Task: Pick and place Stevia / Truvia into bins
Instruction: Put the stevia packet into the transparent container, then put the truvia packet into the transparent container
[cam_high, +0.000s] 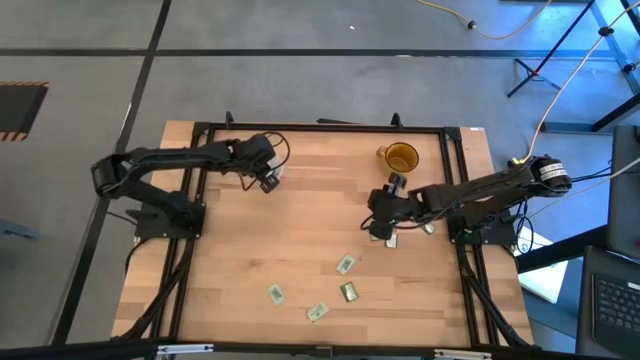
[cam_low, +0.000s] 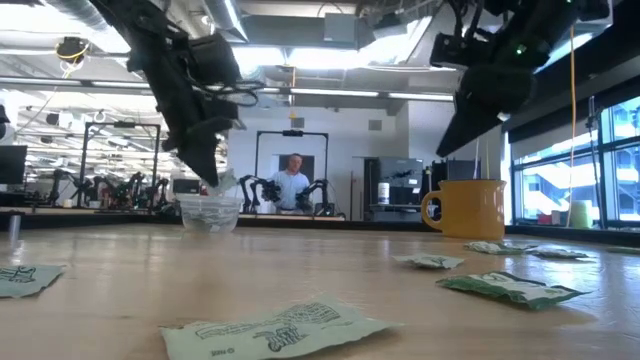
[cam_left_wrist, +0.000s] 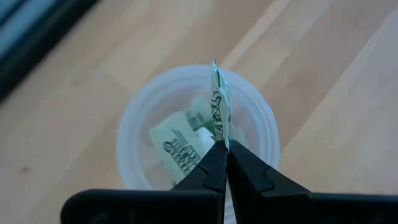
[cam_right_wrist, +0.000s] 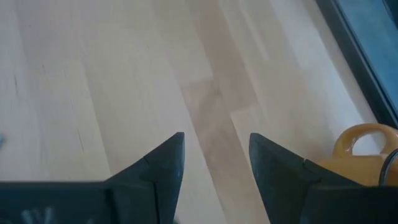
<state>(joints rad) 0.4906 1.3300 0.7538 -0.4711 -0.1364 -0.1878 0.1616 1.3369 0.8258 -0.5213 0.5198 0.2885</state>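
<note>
1. Left end effector (cam_left_wrist: 222, 149): fingers pinched tight on one edge of a Stevia sachet (cam_left_wrist: 220, 102), which stands on edge right above the clear cup (cam_left_wrist: 137, 130), far-left on the table (cam_high: 300, 250). At least one sachet is already in the cup.
2. Right end effector (cam_right_wrist: 214, 158): fingers parted, empty, hanging over bare wood near the amber mug (cam_high: 401, 157) at far right.
3. Loose sachets (cam_high: 346, 265) lie flat near-centre; a couple more sit beside the right arm.
4. Handling, my read: paper-light, thin, floppy, so it should drop cleanly on release.
5. Flat ones give little to grab; pinch a raised edge or crimped end.
</note>
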